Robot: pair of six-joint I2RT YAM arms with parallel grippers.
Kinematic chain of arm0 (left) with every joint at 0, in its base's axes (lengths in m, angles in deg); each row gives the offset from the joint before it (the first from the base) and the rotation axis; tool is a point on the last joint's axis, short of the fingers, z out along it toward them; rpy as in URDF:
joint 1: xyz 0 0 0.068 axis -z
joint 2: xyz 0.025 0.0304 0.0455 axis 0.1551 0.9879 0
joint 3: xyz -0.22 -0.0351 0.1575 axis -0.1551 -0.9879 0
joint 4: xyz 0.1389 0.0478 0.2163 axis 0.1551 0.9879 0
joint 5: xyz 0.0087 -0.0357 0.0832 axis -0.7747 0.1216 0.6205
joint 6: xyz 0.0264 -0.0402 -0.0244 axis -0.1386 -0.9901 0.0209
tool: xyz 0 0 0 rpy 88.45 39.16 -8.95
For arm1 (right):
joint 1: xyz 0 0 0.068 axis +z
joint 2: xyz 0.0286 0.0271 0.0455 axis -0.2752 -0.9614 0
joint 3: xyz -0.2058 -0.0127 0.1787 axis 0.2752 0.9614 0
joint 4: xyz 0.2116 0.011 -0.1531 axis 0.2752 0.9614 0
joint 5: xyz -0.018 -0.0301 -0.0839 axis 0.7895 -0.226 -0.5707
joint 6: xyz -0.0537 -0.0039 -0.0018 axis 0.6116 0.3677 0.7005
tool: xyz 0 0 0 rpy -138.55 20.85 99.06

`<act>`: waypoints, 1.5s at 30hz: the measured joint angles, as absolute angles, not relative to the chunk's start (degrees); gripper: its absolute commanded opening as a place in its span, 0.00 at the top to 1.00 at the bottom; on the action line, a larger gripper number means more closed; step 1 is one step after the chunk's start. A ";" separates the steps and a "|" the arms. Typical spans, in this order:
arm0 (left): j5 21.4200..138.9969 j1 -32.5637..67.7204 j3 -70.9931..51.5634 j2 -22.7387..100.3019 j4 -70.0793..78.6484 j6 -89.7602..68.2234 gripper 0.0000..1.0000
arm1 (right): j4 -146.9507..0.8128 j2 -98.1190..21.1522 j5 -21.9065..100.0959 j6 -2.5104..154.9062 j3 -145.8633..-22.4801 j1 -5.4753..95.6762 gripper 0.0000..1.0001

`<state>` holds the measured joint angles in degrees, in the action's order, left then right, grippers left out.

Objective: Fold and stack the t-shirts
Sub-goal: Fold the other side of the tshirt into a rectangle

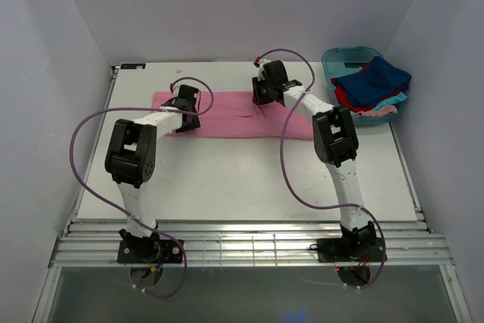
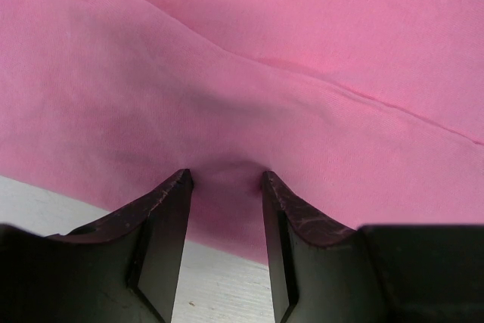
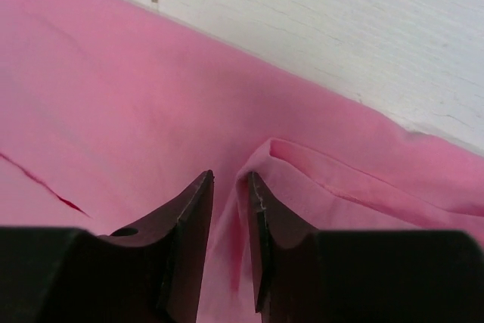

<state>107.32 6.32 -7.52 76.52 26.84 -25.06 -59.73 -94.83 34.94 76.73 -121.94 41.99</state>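
Top view: a pink t-shirt [image 1: 234, 115] lies flat as a long band across the far half of a white table [image 1: 242, 179]. The left gripper [image 1: 187, 120] sits on its near left edge, and the right gripper [image 1: 263, 96] sits at its far edge, right of the middle. At the far right a teal plastic tub [image 1: 333, 62] holds the other shirts [image 1: 374, 81] in a loose heap of dark blue, red, turquoise and pale pink.

Left wrist view: two dark fingers [image 2: 162, 209] stand moderately apart, with thin pink cloth puckered between their tips. I cannot tell whether the cloth is gripped. A stitched seam [image 2: 378, 100] crosses the matte, smooth cloth.

Right wrist view: the fingers stand close together, a narrow gap between them. A raised fold of hem [image 3: 340, 179] lies just beside one finger, and I cannot tell whether it is held.

The shirt looks light, limp and easily wrinkled. It would likely sag and slide when lifted, so edges and hems, taken at two well-separated spots, seem the best holds.
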 measured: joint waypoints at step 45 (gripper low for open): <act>129.75 -0.76 -15.43 75.10 21.15 -13.21 0.88 | -57.06 -71.44 3.66 69.43 -84.59 44.84 0.92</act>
